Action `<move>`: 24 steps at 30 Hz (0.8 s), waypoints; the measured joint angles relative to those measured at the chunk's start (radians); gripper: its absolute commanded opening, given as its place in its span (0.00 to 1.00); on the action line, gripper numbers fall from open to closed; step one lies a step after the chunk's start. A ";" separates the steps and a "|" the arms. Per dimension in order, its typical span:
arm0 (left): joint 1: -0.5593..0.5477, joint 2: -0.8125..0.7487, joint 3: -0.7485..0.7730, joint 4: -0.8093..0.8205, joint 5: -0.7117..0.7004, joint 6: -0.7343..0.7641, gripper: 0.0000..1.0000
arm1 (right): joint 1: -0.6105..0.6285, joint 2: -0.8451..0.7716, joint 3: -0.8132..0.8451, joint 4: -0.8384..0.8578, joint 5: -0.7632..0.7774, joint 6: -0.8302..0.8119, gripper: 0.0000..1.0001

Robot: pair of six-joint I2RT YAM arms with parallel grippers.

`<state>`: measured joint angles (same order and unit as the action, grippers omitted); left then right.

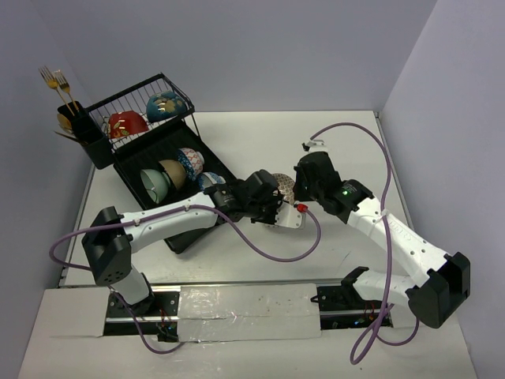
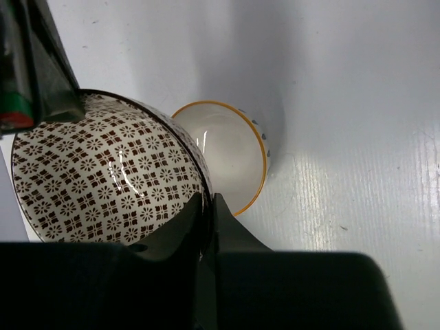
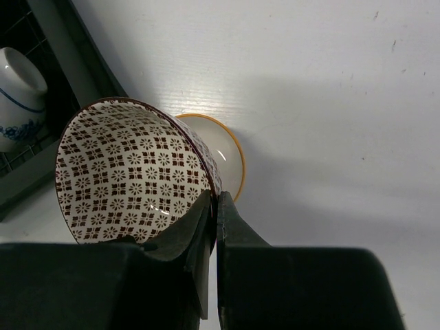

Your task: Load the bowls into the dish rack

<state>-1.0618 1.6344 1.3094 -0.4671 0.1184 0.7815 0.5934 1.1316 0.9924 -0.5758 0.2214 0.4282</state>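
A brown-patterned bowl (image 1: 282,188) is held above the table between both arms. My left gripper (image 1: 270,207) is shut on its rim (image 2: 206,199), with the bowl (image 2: 103,179) on the left of the fingers. My right gripper (image 1: 300,189) is shut on the rim as well (image 3: 215,196), and the bowl's inside (image 3: 130,172) faces that camera. A white bowl with an orange rim (image 2: 230,148) lies on the table below it, also in the right wrist view (image 3: 228,152). The black dish rack (image 1: 185,120) at far left holds a red bowl (image 1: 126,124), a teal bowl (image 1: 166,106) and several bowls on its lower tray (image 1: 177,237).
A black utensil cup (image 1: 81,130) with gold forks (image 1: 54,77) hangs on the rack's left end. Purple cables (image 1: 379,158) loop over the table around both arms. A blue-and-white bowl (image 3: 17,96) in the rack shows in the right wrist view.
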 measured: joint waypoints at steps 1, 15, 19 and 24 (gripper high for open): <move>0.000 0.000 0.000 -0.001 0.002 0.003 0.10 | 0.000 0.000 0.000 0.002 -0.002 0.000 0.00; -0.007 -0.011 -0.035 -0.009 0.002 0.000 0.00 | 0.000 -0.023 0.000 0.028 -0.013 0.000 0.49; -0.006 -0.050 -0.096 -0.006 0.010 -0.021 0.00 | 0.000 -0.064 0.000 0.052 -0.013 0.001 0.65; -0.006 -0.145 -0.175 0.054 0.007 -0.076 0.00 | 0.000 -0.092 0.000 0.059 0.000 0.004 0.81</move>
<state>-1.0679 1.4891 1.1343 -0.4129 0.1257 0.7059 0.5930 1.0393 0.9920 -0.5171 0.2214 0.4324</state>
